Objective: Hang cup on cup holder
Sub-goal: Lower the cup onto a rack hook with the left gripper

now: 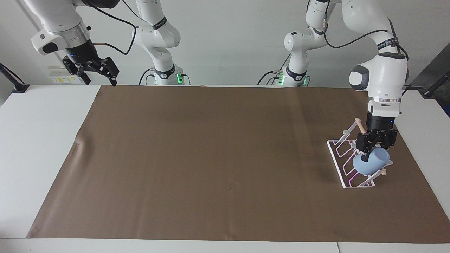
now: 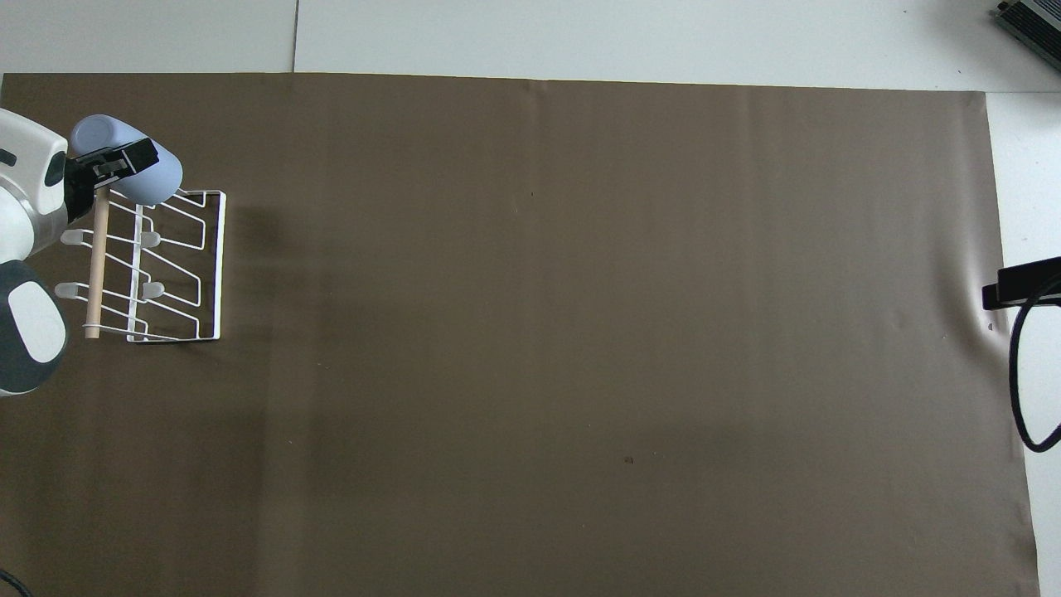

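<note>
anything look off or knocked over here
Nothing stands out. The cup holder sits flat on the brown mat at the left arm's end of the table. The light-blue cup is tilted only because the left pincer holds it over the rack. The right pincer waits open, raised.
</note>
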You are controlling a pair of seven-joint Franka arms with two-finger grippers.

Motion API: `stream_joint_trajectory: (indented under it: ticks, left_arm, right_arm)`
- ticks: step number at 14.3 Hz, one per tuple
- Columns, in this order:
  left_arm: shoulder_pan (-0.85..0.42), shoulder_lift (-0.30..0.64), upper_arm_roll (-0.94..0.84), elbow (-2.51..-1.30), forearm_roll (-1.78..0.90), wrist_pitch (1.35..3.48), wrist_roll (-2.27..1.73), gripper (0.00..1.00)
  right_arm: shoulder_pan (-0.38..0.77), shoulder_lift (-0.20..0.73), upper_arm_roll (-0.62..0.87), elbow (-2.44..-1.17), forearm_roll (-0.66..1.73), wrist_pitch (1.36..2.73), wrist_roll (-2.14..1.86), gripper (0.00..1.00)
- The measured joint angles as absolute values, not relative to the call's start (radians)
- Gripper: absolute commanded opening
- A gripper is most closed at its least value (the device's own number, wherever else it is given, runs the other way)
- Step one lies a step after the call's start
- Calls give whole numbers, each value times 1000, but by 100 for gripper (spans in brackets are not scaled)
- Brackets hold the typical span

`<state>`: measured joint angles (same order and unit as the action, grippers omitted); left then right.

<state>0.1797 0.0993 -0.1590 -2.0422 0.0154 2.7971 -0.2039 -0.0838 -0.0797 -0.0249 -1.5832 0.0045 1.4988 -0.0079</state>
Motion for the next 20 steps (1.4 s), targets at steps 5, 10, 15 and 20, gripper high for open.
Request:
stream_joint_trajectory:
  ticks: [5, 10, 15, 20]
  left_arm:
    - [180, 99, -159, -2094, 15, 2857, -204, 0]
    - [187, 99, -157, -2139, 15, 2900, -204, 0]
    - [191, 99, -159, -2157, 15, 2912, -204, 0]
    - [191, 99, -160, -2172, 15, 2912, -204, 0]
  right_arm:
    - [-80, -96, -25, -1583, 4, 1499, -8, 100]
    - [-80, -97, -25, -1583, 4, 1499, -8, 100]
    - [-81, -97, -26, -1584, 4, 1496, -8, 100]
    - [-82, -97, -30, -1596, 4, 1503, -8, 100]
